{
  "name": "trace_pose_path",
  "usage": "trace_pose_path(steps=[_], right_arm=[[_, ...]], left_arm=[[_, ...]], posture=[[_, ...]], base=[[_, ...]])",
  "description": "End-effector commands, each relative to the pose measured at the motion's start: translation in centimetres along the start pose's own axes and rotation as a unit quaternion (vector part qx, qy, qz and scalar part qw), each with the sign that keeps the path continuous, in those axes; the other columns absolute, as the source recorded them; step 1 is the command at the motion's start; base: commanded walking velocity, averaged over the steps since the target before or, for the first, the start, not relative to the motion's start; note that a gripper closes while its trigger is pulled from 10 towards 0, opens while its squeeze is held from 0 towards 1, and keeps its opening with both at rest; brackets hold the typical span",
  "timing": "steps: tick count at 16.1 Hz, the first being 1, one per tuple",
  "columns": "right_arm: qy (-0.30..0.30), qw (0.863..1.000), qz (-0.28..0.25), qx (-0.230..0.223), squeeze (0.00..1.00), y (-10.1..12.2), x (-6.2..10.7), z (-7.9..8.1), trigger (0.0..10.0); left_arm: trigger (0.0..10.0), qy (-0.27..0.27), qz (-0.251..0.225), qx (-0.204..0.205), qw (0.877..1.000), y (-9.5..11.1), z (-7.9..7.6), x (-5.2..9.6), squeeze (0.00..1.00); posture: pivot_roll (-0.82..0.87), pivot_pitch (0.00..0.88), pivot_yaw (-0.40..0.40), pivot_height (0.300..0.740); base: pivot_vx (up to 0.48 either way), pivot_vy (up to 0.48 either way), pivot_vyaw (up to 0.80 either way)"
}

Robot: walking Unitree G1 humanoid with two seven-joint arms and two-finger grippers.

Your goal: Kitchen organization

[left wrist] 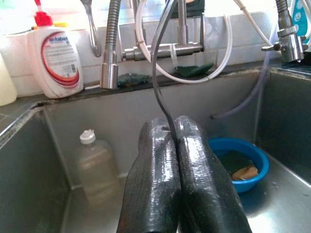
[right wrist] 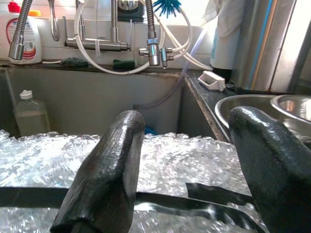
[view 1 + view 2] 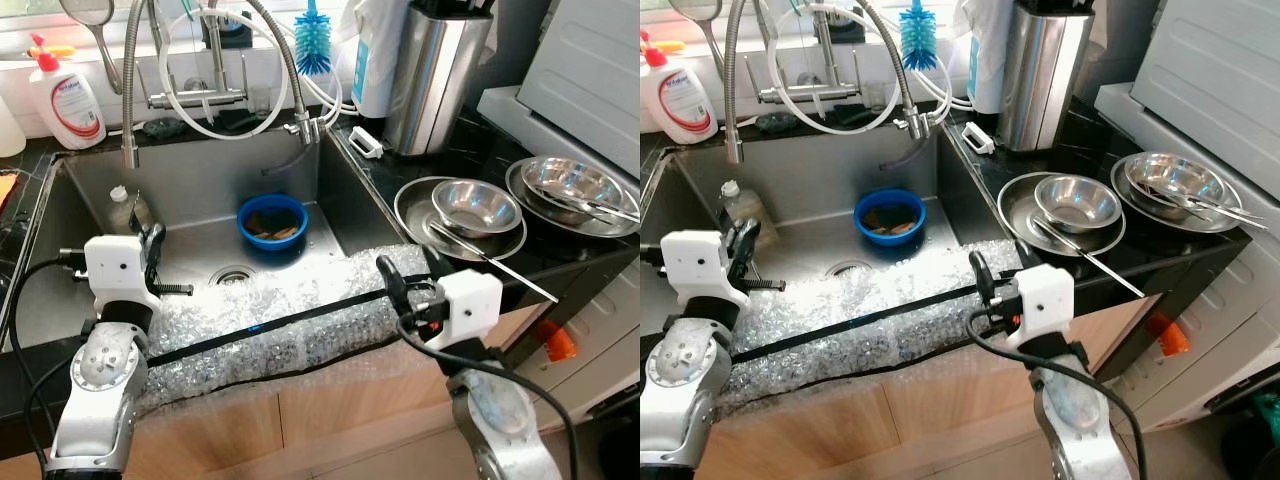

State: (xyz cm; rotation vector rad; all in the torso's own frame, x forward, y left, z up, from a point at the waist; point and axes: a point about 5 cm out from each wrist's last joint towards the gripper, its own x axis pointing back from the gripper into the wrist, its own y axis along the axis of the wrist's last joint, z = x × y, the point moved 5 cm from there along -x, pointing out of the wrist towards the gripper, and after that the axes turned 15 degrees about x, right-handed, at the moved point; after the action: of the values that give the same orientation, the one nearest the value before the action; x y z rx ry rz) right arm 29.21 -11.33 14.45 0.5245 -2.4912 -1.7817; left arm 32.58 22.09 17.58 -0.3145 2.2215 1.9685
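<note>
1. Sink (image 3: 90, 190), stainless, set in a dark counter. A blue bowl (image 3: 272, 220) with brownish scraps sits on the sink floor toward the back wall, just behind the drain (image 3: 232, 275).
2. Bubble wrap sheet (image 3: 300, 320) with a black tape strip lies across the sink's front edge, from the left side to the right corner.
3. Left gripper (image 1: 177, 131) hovers over the sink's left front area; fingers pressed together, pinching a thin metal utensil (image 1: 158, 82) that curves up from the tips.
4. Right gripper (image 2: 187, 150) sits low over the bubble wrap at the sink's front right corner; fingers spread apart, nothing between them.
5. Clear plastic bottle (image 3: 122, 208) with white cap stands in the sink's back left corner.
6. Faucet (image 3: 200, 95) with flexible metal hoses and white tubing runs along the back edge.
7. White soap bottle (image 3: 62, 98) with red pump on the back ledge, left.
8. Blue bottle brush (image 3: 312, 42) at the back, right of the faucet.
9. Steel canister (image 3: 435, 75) on the counter at the back right.
10. Right counter: steel bowl (image 3: 475, 205) on a steel plate (image 3: 415, 215), a long utensil across them; second steel bowl (image 3: 572, 185) further right holding utensils.
</note>
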Motion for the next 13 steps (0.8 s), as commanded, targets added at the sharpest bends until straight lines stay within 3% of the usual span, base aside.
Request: trace_pose_path(steps=[1, 8, 9, 10, 11, 13], right_arm=[[-0.008, 1.000, 0.008, 0.005, 0.00, -0.6, 0.3, -0.2, 10.0], [-0.023, 1.000, 0.012, 0.006, 0.00, -2.0, -0.5, -0.6, 10.0], [-0.024, 1.000, 0.011, 0.007, 0.00, -2.0, -0.7, -0.7, 10.0], [-0.027, 1.000, 0.009, 0.005, 0.00, -2.0, -1.0, -0.7, 10.0], [-0.027, 1.000, 0.007, 0.005, 0.00, -2.0, -1.1, -0.5, 10.0], [-0.026, 1.000, -0.003, 0.005, 0.00, -1.5, -1.6, -0.2, 10.0]], left_arm=[[10.0, 0.006, 0.009, 0.000, 1.000, -0.9, 0.1, 0.1, 0.00], [10.0, 0.008, 0.020, 0.005, 1.000, -2.8, -0.1, -0.4, 0.00], [10.0, 0.008, 0.018, 0.006, 1.000, -2.8, -0.1, -0.5, 0.31], [10.0, 0.009, 0.015, 0.007, 1.000, -2.7, -0.1, -0.7, 0.78], [10.0, 0.009, 0.012, 0.006, 1.000, -2.6, -0.2, -0.8, 1.00], [10.0, 0.010, 0.004, 0.009, 1.000, -2.2, -0.5, -1.0, 1.00]], posture=[[0.01, 0.000, 0.007, 0.740], [0.00, 0.000, 0.018, 0.740], [0.00, 0.000, 0.019, 0.740], [0.01, 0.000, 0.016, 0.740], [0.01, 0.000, 0.015, 0.740], [0.01, 0.000, 0.012, 0.740]], base=[[0.000, 0.000, 0.00], [0.000, 0.000, 0.00], [0.000, 0.000, 0.00], [0.000, 0.000, 0.00], [0.000, 0.000, 0.00], [0.000, 0.000, 0.00]])
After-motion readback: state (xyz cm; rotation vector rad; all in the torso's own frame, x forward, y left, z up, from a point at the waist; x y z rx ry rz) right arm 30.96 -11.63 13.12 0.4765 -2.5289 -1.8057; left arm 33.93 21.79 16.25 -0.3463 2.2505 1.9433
